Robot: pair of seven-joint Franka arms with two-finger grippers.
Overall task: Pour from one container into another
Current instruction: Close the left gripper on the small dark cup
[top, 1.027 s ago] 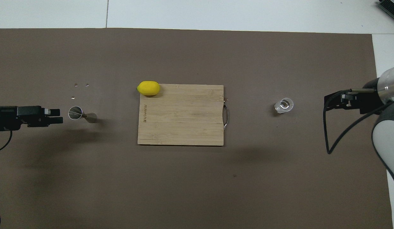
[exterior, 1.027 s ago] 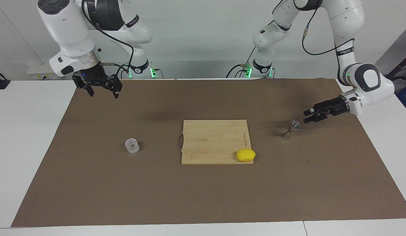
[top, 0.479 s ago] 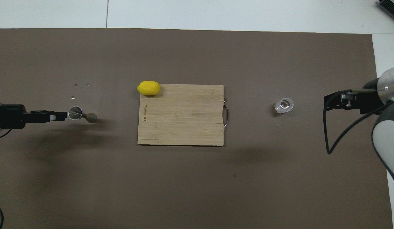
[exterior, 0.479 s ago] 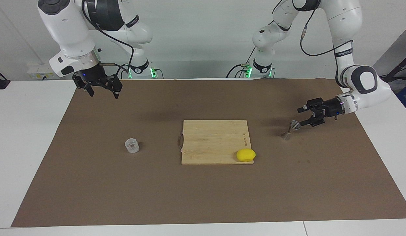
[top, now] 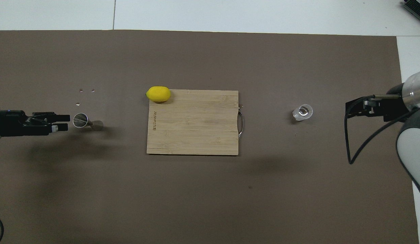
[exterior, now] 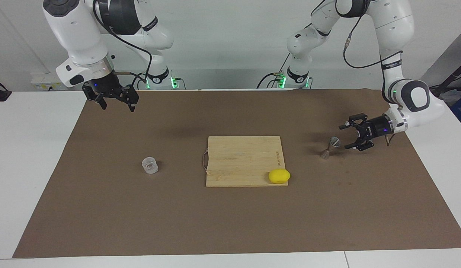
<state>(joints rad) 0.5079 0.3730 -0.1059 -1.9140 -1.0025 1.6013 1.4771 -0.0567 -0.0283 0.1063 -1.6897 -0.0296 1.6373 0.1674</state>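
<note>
The one container, a squat clear glass tumbler [exterior: 150,165] [top: 302,112], stands on the brown mat toward the right arm's end. Another, the small metal hourglass jigger [exterior: 329,147] [top: 87,122], stands on the mat toward the left arm's end. My left gripper [exterior: 345,137] [top: 67,122] lies low and level just beside the jigger's upper cup, open, with nothing between its fingers. The right gripper [exterior: 118,108] [top: 364,108] hangs open above the mat's edge at the right arm's end, well apart from the tumbler, and waits.
A wooden cutting board [exterior: 241,160] [top: 193,125] lies mid-mat between the two containers, its metal handle toward the tumbler. A yellow lemon [exterior: 279,176] [top: 158,94] sits on the board's corner. A few tiny bits [top: 86,90] lie on the mat just farther than the jigger.
My left gripper has come down beside the jigger's cup and rolled its wrist, so its open fingers now spread one above the other. The right arm, tumbler and jigger have not moved.
</note>
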